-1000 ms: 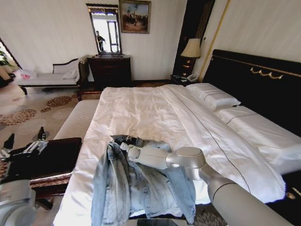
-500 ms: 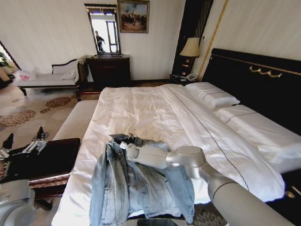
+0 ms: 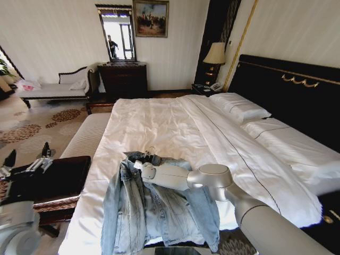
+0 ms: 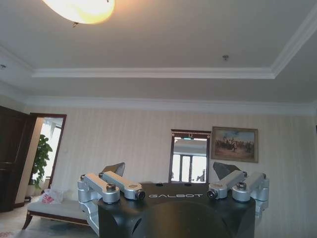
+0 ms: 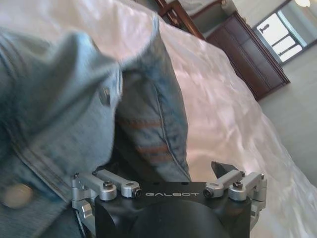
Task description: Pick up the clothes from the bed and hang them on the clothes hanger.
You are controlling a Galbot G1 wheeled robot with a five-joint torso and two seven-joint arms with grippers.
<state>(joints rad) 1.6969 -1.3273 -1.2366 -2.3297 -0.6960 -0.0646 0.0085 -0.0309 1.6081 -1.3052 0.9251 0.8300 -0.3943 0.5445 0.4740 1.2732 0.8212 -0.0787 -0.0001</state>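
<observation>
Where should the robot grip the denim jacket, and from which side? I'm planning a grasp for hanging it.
Probably the collar: the denim jacket lies spread open on the bed, collar bunched up at its far end. Come from above, where the right gripper is.

Head cam high, looks down on bed [image 3: 175,122]. L wrist cam aims at ceiling. R wrist cam close on jacket [image 5: 59,99].

The robot's right arm [image 3: 228,194] reaches forward from the lower right, bent at the elbow, its forearm pointing left and the right gripper [image 3: 139,166] at its tip with fingers [image 5: 220,168] spread apart. The left gripper [image 4: 168,171] is held well up at the robot's left side, aimed upward, its fingers [image 4: 115,168] wide apart and holding nothing.
</observation>
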